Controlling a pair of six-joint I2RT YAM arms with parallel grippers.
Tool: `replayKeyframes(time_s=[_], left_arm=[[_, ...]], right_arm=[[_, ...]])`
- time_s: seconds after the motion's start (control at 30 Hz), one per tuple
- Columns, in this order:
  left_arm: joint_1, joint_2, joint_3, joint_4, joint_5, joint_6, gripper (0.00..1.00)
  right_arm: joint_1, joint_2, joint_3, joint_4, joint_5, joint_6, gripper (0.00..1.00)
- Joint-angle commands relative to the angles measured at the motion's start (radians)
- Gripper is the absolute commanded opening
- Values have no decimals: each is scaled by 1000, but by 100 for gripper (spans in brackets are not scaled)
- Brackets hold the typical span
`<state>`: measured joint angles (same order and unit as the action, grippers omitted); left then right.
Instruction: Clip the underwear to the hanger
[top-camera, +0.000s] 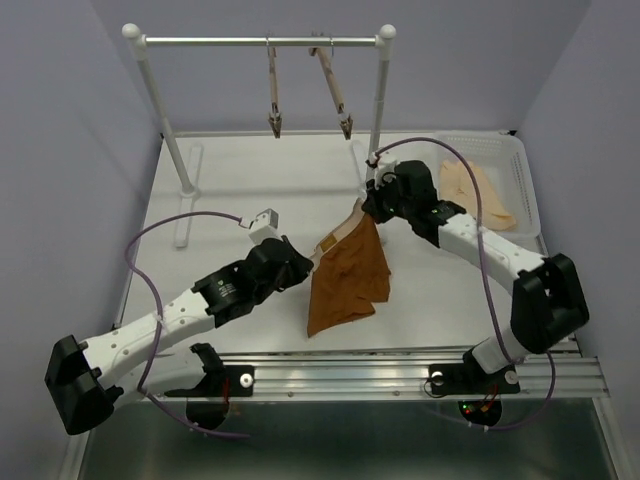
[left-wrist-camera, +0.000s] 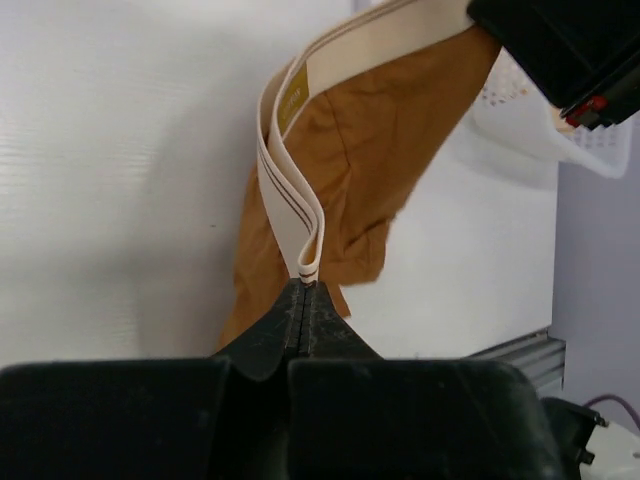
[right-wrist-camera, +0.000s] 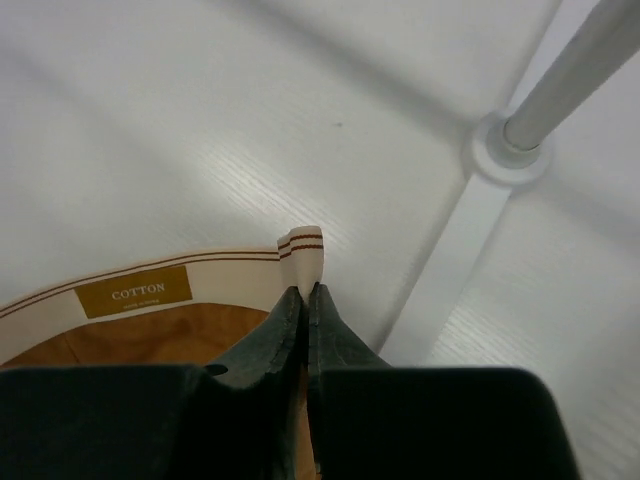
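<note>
The rust-brown underwear (top-camera: 346, 278) with a pale beige waistband hangs between my two grippers above the table. My left gripper (top-camera: 314, 264) is shut on one end of the waistband (left-wrist-camera: 290, 200), pinched at the fingertips (left-wrist-camera: 303, 287). My right gripper (top-camera: 368, 207) is shut on the other end of the waistband (right-wrist-camera: 302, 258), next to a "COTTON" label (right-wrist-camera: 136, 292). Two pale wooden hangers (top-camera: 272, 95) (top-camera: 333, 92) hang end-on from the rack's rail at the back, a clip at each lower end. Both grippers are well in front of and below them.
The white rack (top-camera: 260, 42) stands at the back, its right post (top-camera: 380, 105) and foot (right-wrist-camera: 510, 155) close behind my right gripper. A white basket (top-camera: 510, 175) at the back right holds a peach-cream garment (top-camera: 480, 195).
</note>
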<state>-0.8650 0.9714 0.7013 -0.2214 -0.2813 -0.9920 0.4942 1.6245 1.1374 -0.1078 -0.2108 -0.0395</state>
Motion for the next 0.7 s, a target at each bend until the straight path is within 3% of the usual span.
replayKeyframes(time_s=[0.0, 0.3, 0.43, 0.53, 0.67], left_arm=[[-121, -22, 64, -24, -134, 56, 0], [-449, -46, 256, 17, -330, 157, 0], [-573, 19, 341, 22, -387, 249, 0], [-650, 56, 398, -2, -443, 268, 0], [-672, 56, 402, -15, -466, 239, 0]], right_arm=[[0, -195, -79, 143, 88, 27, 1], [0, -500, -91, 64, 263, 9, 1], [0, -587, -67, 40, 347, -7, 1], [0, -639, -39, 1, 422, -19, 2], [0, -675, -19, -59, 485, -19, 2]])
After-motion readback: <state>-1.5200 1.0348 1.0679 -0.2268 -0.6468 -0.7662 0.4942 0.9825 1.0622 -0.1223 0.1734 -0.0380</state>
